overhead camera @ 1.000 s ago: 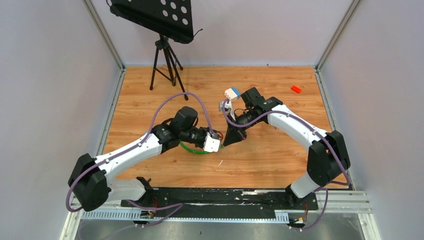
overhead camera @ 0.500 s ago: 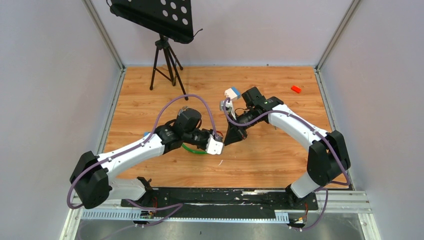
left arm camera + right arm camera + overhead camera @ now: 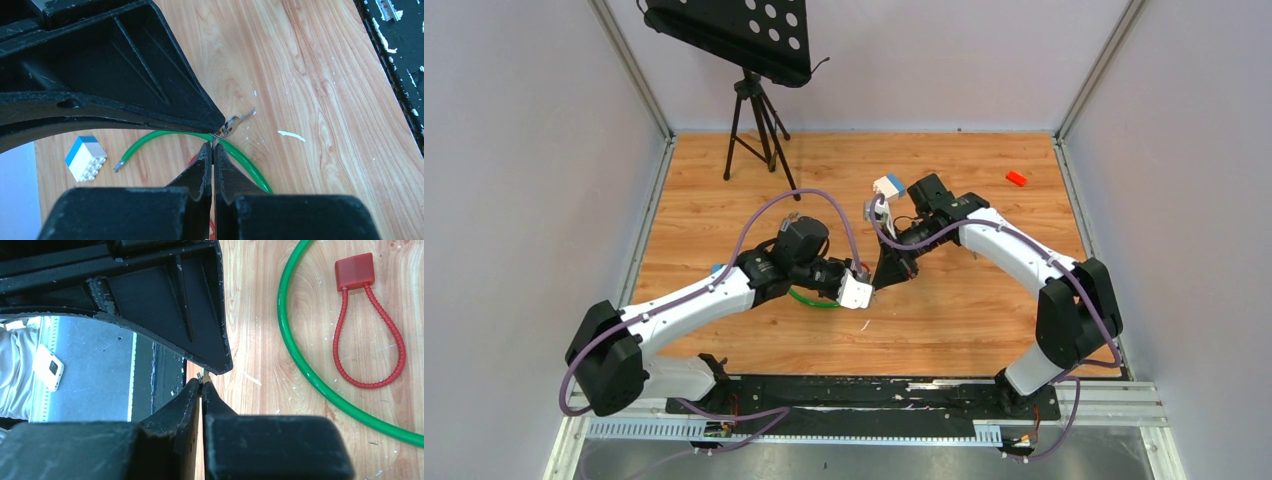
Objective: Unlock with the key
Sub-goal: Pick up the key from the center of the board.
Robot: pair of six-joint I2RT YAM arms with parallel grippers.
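Closing since earlier, left fingers (image 3: 200,172) now meet beside the key (image 3: 239,119).

1 black tripod (image 3: 754,125) stands far left on the wood, carrying a tilted perforated black panel (image 3: 729,30). 1 small red block (image 3: 1016,178) far right. 1 white-and-blue brick (image 3: 86,157) lies on the wood.

Left arm (image 3: 689,302) — stretched inward to centre; left gripper (image 3: 213,149) fingers pressed together. Right arm (image 3: 1014,250) — elbow bent, wrist angled down; right gripper (image 3: 202,385) closed, tip beside the left's
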